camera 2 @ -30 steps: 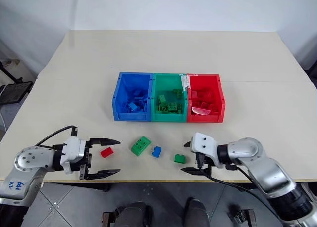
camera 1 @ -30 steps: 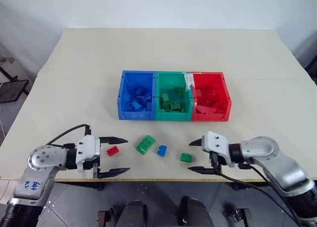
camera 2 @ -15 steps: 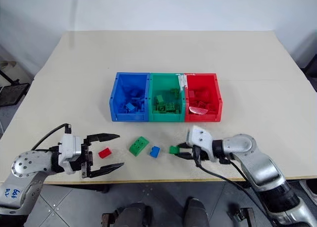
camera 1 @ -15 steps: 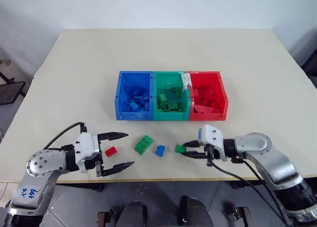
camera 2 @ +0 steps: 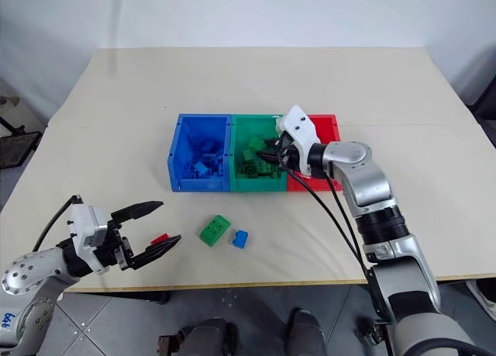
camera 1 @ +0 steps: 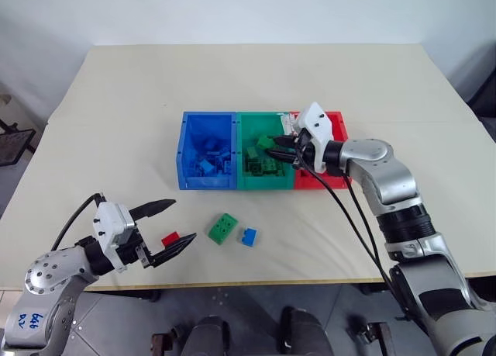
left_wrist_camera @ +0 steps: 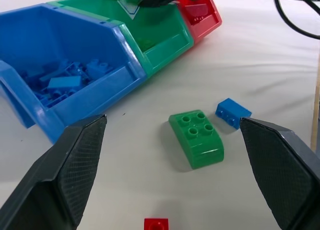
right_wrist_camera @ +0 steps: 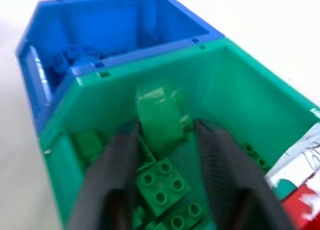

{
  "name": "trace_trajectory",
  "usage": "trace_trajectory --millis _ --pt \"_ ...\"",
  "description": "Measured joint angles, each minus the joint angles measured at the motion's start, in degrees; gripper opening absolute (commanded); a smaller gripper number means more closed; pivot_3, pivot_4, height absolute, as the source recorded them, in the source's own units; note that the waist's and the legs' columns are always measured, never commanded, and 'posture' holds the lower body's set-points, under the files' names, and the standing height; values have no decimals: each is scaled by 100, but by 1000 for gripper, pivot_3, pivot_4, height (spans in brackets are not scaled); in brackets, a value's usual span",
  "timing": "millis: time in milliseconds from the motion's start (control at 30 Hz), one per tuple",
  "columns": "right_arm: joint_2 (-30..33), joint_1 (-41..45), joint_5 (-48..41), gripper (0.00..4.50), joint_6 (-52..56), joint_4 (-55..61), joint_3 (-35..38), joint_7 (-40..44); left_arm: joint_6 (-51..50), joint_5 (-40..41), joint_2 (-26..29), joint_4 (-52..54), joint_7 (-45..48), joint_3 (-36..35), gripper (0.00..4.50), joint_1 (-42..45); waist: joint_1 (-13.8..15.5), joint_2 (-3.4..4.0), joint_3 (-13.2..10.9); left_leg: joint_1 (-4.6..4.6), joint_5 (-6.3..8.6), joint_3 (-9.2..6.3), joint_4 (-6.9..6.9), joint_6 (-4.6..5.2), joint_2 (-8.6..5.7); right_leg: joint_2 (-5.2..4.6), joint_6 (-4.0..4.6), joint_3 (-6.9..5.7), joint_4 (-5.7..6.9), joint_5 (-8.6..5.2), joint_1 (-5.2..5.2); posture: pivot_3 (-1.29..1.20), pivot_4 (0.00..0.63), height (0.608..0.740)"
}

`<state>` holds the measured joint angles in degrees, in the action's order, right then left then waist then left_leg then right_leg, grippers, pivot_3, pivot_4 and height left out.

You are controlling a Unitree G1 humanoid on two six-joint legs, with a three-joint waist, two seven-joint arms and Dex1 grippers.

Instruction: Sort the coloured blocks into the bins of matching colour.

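Looking down, I see a pale beige table filling most of the frame, with a plain white wall along the top edge and grey floor tiles showing below the table's near edge at the bottom.

At the middle of the frame sit the bins: three joined open-topped boxes in a row, blue on the left, green in the centre, red on the right, with white tape on the green rim where it meets the red one. Bricks of matching colour lie heaped inside the blue and green ones.

My right pincer reaches in from the right of the frame and hangs over the green bin. Between its two black fingers shows a small green block, studded and thumb-sized, above the green bricks in the bin; the fingers stand slightly parted on either side of it, and I cannot tell whether they grip it or have let go.

My left pincer is at the lower left of the frame, wide open and holding nothing, its two fingers spread either side of a small red block lying on the table. Just right of that lie a longer green block and, beside it, a small blue block, near each other but apart.
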<state>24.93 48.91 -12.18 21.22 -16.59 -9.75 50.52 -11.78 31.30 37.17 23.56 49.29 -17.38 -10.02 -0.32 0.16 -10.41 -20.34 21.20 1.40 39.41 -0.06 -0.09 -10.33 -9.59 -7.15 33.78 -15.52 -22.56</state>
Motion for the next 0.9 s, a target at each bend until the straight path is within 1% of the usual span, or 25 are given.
trace_trajectory --millis 100,167,333,400,433,533,633,733,800,867,900 --pt "7 -20 -6 3790 -123 44 73 82 0 -2 5 2 1 -62 4500 -19 -4 0 0 0 0 0 -2 0 1 0 0 -2 0 0 -1 0 150 740" --pt "114 -180 -92 4455 -230 315 157 254 2 -9 16 -4 13 -69 4500 -15 14 1 0 0 0 -1 -2 0 1 0 0 -3 0 0 0 0 150 740" --pt "480 -1317 -929 4485 -751 1510 602 1328 74 -97 210 -419 173 -133 4500 170 22 0 -1 0 1 0 -5 0 0 1 0 -7 -4 0 3 0 150 740" --pt "818 -2017 -1250 4485 -791 2120 847 1653 172 -113 358 -778 386 -197 4500 331 49 0 0 1 1 -2 -6 0 1 1 0 -11 -4 0 4 0 150 740" --pt "971 -2268 -1307 4485 -796 2256 925 1747 200 -120 431 -934 461 -232 4500 364 44 0 0 1 1 0 -6 1 1 0 0 -10 -5 0 4 0 150 740" --pt "1509 -3510 -1427 4485 -1010 2639 1387 2079 293 -149 560 -1494 703 -259 4500 688 72 -1 0 2 4 8 -6 6 -1 -2 0 -9 -13 0 8 0 150 740" --pt "1750 -4354 -1432 4485 -1084 2735 1869 2066 360 -171 650 -1758 926 -204 4500 970 89 -2 0 8 4 20 -5 6 0 -2 0 -3 -12 0 8 0 150 740" --pt "1856 -4727 -1437 4485 -1237 2813 2260 1963 492 -250 651 -1856 1096 -51 4500 1228 38 -1 0 19 4 33 -5 6 4 -1 0 9 -9 0 8 0 150 740" --pt "1856 -4769 -1462 4485 -1237 2864 2357 1876 569 -321 647 -1939 1183 76 4500 1313 17 -1 0 21 4 38 -7 6 5 0 0 12 -7 0 6 0 150 740" --pt "1855 -4767 -1522 4485 -1237 2987 2382 1796 624 -396 645 -1950 1269 270 4500 1380 26 -1 0 21 4 38 -7 6 5 0 0 13 -7 0 5 0 150 740" --pt "1867 -4817 -1595 4485 -1238 3097 2416 1787 603 -504 728 -1882 1455 562 4500 1452 33 -1 0 19 4 38 -7 6 4 -1 0 13 -8 0 5 0 150 740"
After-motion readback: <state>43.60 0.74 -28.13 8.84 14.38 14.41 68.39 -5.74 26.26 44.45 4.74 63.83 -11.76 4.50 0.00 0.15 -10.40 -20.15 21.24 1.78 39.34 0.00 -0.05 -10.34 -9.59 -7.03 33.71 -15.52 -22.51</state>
